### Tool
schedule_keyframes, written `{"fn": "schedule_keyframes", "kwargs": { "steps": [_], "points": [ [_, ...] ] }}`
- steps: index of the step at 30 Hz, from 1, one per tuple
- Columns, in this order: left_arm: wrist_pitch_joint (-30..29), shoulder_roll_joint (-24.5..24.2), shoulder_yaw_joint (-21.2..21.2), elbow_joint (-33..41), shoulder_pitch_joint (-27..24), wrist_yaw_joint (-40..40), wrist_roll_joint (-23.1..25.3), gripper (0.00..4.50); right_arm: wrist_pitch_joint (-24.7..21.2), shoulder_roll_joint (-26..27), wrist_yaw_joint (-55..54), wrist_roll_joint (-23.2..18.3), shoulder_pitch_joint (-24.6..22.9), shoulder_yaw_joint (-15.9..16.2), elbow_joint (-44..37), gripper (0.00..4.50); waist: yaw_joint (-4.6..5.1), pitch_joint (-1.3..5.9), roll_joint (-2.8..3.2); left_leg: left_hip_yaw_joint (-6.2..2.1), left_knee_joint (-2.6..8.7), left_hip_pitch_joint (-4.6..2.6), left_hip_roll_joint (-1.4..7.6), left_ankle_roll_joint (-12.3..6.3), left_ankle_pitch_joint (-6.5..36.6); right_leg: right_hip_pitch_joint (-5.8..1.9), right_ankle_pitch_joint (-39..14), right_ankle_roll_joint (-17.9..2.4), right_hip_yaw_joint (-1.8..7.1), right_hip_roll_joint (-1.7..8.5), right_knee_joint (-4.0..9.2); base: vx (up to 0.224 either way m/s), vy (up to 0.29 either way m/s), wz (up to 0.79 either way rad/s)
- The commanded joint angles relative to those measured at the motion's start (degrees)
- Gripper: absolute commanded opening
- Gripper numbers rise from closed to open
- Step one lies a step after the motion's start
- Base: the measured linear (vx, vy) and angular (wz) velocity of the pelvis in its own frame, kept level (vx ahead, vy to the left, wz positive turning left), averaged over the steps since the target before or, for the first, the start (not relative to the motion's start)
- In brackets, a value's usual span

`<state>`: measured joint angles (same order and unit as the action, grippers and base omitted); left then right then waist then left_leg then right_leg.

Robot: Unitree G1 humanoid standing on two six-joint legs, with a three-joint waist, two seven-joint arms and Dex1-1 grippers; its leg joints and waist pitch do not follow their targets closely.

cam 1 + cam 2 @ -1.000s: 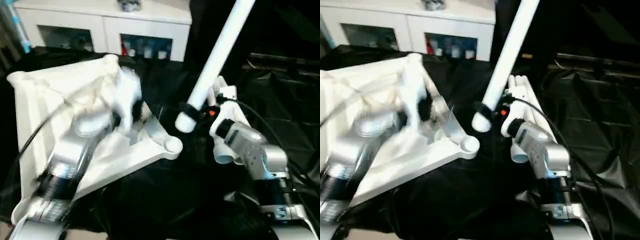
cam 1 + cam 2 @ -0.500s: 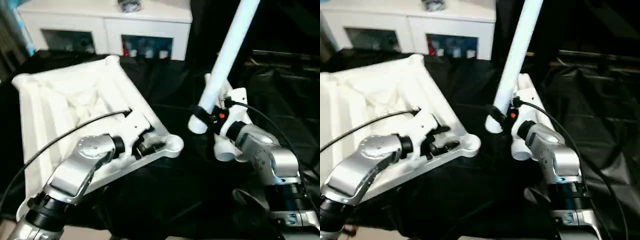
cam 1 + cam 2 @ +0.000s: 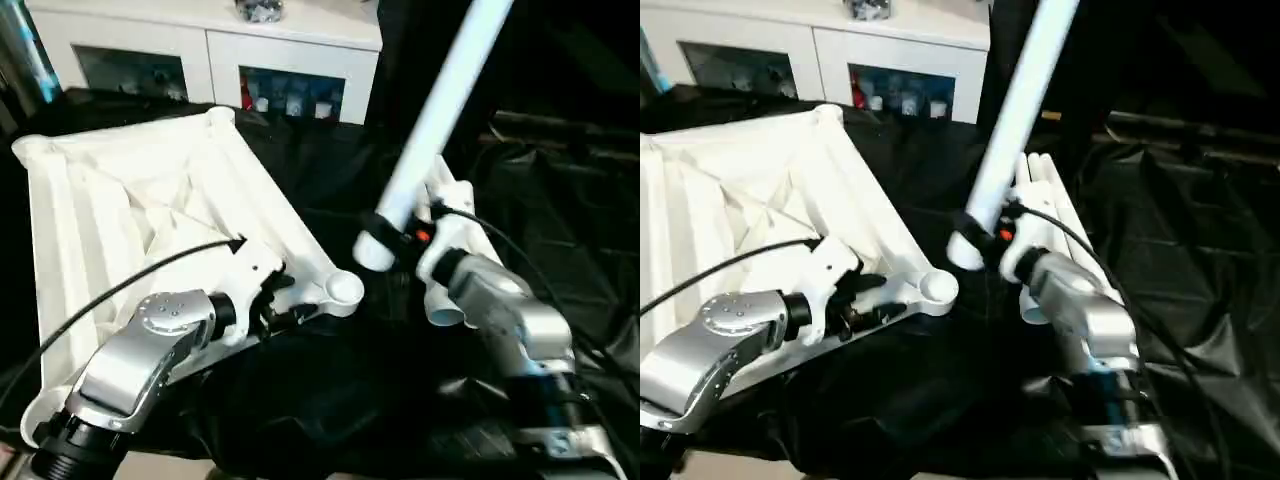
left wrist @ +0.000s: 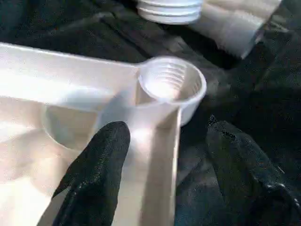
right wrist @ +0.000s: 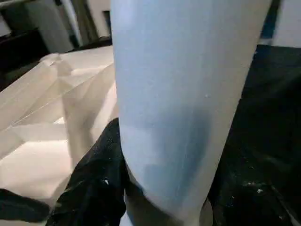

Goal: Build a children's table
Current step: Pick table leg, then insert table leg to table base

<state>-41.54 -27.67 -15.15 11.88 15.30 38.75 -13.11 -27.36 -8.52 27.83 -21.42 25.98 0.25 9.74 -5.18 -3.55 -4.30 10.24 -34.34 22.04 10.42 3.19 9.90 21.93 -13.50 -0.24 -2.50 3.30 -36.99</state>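
The children's table top (image 3: 130,200) lies upside down on black cloth, ribbed underside up, with one round corner socket (image 3: 343,290) pointing toward my right arm. My left gripper (image 3: 275,300) is open and straddles the rim just behind that socket (image 4: 171,84). One finger (image 4: 99,165) is over the inside of the top and the other finger (image 4: 244,174) is over the cloth. My right gripper (image 3: 390,232) is shut on a long white leg (image 3: 440,110), near its lower end. The leg slants up and away, and that end hangs a little right of the socket.
More white legs (image 3: 440,300) lie on the cloth beside my right forearm, their threaded ends (image 4: 235,28) close to the socket. A white cabinet with glass doors (image 3: 210,50) stands behind. Crumpled black cloth (image 3: 330,400) covers the work surface.
My left gripper swung down from over the ribbed underside to the rim beside the corner socket. The right gripper still holds the leg at about the same slant.
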Motion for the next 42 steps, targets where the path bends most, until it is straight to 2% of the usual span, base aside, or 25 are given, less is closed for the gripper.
{"fn": "schedule_keyframes", "kwargs": {
  "steps": [1,2,4,6,7,9,11,13,14,17,21,22,24,26,29,32,34,37,39,41,42],
  "points": [
    [-0.3,-1.1,-2.3,-1.5,0.7,-0.1,2.4,3.0,0.6,-0.8,0.7,1.1,1.1,0.1,0.6,1.89,0.05,3.68,0.74,-0.79,4.37,-1.63,2.7,2.28,7.6,-1.86,-1.8,-8.8,2.7,4.23,4.21,0.0,0.0,0.0],
    [-0.4,-1.2,-2.5,-1.8,0.8,-0.1,2.4,3.0,0.5,-0.9,0.8,1.1,1.4,0.1,0.8,1.89,0.03,3.66,0.5,-0.75,4.32,-1.54,2.64,2.13,7.3,-1.94,-1.7,-8.7,2.76,4.28,4.21,0.0,0.0,0.0],
    [0.0,-1.2,-2.7,-2.8,1.0,-0.1,2.7,3.0,0.5,-1.0,1.2,1.3,2.0,0.0,1.4,1.89,-0.05,3.71,0.63,-0.74,4.24,-1.49,2.6,2.12,6.4,-2.05,-1.3,-8.9,2.79,4.42,4.15,0.0,0.0,0.0],
    [-0.2,-1.4,-2.8,-3.4,1.0,0.2,2.9,3.0,0.5,-1.2,1.5,1.4,2.3,0.2,1.8,1.89,-0.04,3.76,1.05,-0.81,4.24,-1.52,2.65,2.45,6.4,-2.07,-0.6,-9.3,2.73,4.35,4.03,0.0,0.0,0.0],
    [0.1,-1.5,-2.9,-4.2,1.1,0.6,3.2,3.0,0.7,-1.6,2.2,1.6,2.6,0.6,2.2,1.89,0.03,3.76,0.8,-0.8,4.23,-1.48,2.63,2.4,6.5,-2.14,-0.3,-9.4,2.71,4.28,4.02,0.0,0.0,0.0],
    [0.2,-1.3,-2.7,-5.1,1.4,0.7,3.1,2.83,1.0,-1.9,2.6,1.8,2.8,0.9,2.6,1.89,-0.02,3.79,0.8,-0.8,4.19,-1.47,2.6,2.29,6.3,-2.2,0.0,-9.7,2.7,4.33,3.98,0.0,0.0,0.0],
    [0.6,-1.3,-2.6,-6.3,2.0,0.7,3.1,2.66,1.1,-2.2,3.1,1.8,3.1,1.1,3.0,1.89,0.0,3.76,0.54,-0.76,4.14,-1.43,2.62,1.95,6.1,-2.26,-0.2,-10.0,2.73,4.39,3.97,0.0,0.0,0.0],
    [1.2,-1.5,-2.6,-7.5,2.5,1.3,3.2,2.66,1.3,-2.5,4.1,2.1,3.1,1.5,3.5,1.89,-0.02,3.75,0.59,-0.73,4.12,-1.5,2.6,1.85,6.5,-2.19,-1.4,-10.0,2.75,4.4,4.12,0.0,0.0,0.0],
    [1.4,-1.5,-2.7,-7.9,2.7,1.6,3.2,2.27,1.4,-2.7,4.6,2.3,3.1,1.7,3.8,1.89,0.01,3.75,0.59,-0.74,4.13,-1.48,2.57,1.86,6.6,-2.21,-1.6,-9.9,2.73,4.37,4.14,0.0,0.0,0.0],
    [0.7,-1.9,-2.5,-8.0,2.8,2.7,2.5,2.24,1.6,-2.8,5.2,2.6,3.0,1.9,4.3,1.89,0.02,3.73,0.64,-0.8,4.2,-1.5,2.72,2.04,7.0,-2.16,-2.3,-10.1,2.71,4.47,4.14,0.0,0.0,0.0],
    [-0.6,-2.8,-2.8,-7.2,2.8,4.4,1.9,1.85,1.9,-2.8,5.8,2.7,3.2,2.1,5.2,1.89,0.01,3.79,0.69,-0.77,4.15,-1.59,2.69,1.95,6.4,-2.1,-1.4,-10.5,2.69,4.43,4.0,0.0,0.0,0.0],
    [-0.8,-3.3,-3.1,-7.1,2.9,5.1,1.8,1.81,2.0,-2.7,6.3,2.6,3.4,2.2,5.5,1.89,0.07,3.79,0.47,-0.74,4.14,-1.52,2.67,1.78,6.2,-2.18,-1.0,-10.6,2.67,4.42,3.99,0.0,0.0,0.0],
    [-0.6,-3.5,-3.2,-7.0,2.8,5.5,1.8,1.71,2.0,-2.6,6.6,2.6,3.5,2.3,5.7,1.89,0.04,3.82,0.51,-0.76,4.11,-1.46,2.67,1.55,5.8,-2.25,-0.6,-10.7,2.68,4.42,3.91,0.0,0.0,0.0],
    [-0.6,-3.7,-3.2,-6.8,2.8,5.9,1.8,1.4,2.1,-2.5,6.9,2.6,3.6,2.4,6.0,1.89,0.09,3.82,0.44,-0.72,4.08,-1.47,2.66,1.38,5.7,-2.27,-0.7,-10.9,2.67,4.48,3.96,0.0,0.0,0.0],
    [0.1,-4.2,-3.6,-6.5,2.7,6.9,1.9,1.32,2.0,-2.3,8.0,2.2,3.6,2.6,6.3,1.89,0.01,3.82,0.43,-0.72,4.06,-1.47,2.69,1.12,5.7,-2.28,-0.7,-11.0,2.69,4.49,3.9,0.0,0.0,0.0],
    [0.2,-4.3,-3.7,-6.5,2.6,7.2,1.9,0.96,2.2,-2.1,9.0,2.0,3.5,2.7,6.8,1.89,0.02,3.77,0.4,-0.69,4.06,-1.48,2.71,1.02,5.7,-2.21,-1.1,-11.0,2.71,4.5,3.97,0.0,0.0,0.0],
    [0.3,-4.6,-4.3,-6.4,2.5,7.8,2.2,0.92,2.2,-1.6,10.2,1.2,3.6,2.4,7.9,1.89,0.0,3.78,0.43,-0.7,4.09,-1.55,2.75,1.08,6.0,-2.17,-1.5,-11.1,2.68,4.52,4.0,0.0,0.0,0.0],
    [1.0,-5.0,-5.0,-6.3,2.3,8.6,2.7,0.5,2.6,-1.4,11.7,0.9,3.7,2.4,9.2,1.89,0.05,3.83,0.41,-0.74,4.1,-1.52,2.77,1.01,6.1,-2.18,-1.8,-11.2,2.65,4.54,4.02,0.0,0.0,0.0],
    [1.5,-5.2,-5.3,-6.4,2.2,9.0,2.9,0.51,3.3,-1.4,12.6,1.4,3.4,2.9,10.2,1.89,0.03,3.85,0.38,-0.74,4.07,-1.49,2.8,0.94,5.7,-2.2,-1.0,-11.3,2.64,4.54,3.9,0.0,0.0,0.0],
    [2.3,-5.4,-5.7,-6.4,2.1,9.5,3.2,0.15,3.4,-1.2,13.0,1.4,3.2,2.8,10.7,1.89,0.06,3.86,0.4,-0.74,4.1,-1.55,2.83,0.99,5.6,-2.2,-0.6,-11.5,2.62,4.55,3.83,0.0,0.0,0.0],
    [2.4,-5.4,-5.7,-6.4,2.1,9.6,3.2,0.08,3.4,-1.1,13.0,1.3,3.2,2.8,10.7,1.89,0.11,3.86,-0.12,-0.66,4.05,-1.48,2.79,0.81,5.4,-2.24,-0.5,-11.5,2.63,4.52,3.89,0.0,0.0,0.0]
  ]
}}
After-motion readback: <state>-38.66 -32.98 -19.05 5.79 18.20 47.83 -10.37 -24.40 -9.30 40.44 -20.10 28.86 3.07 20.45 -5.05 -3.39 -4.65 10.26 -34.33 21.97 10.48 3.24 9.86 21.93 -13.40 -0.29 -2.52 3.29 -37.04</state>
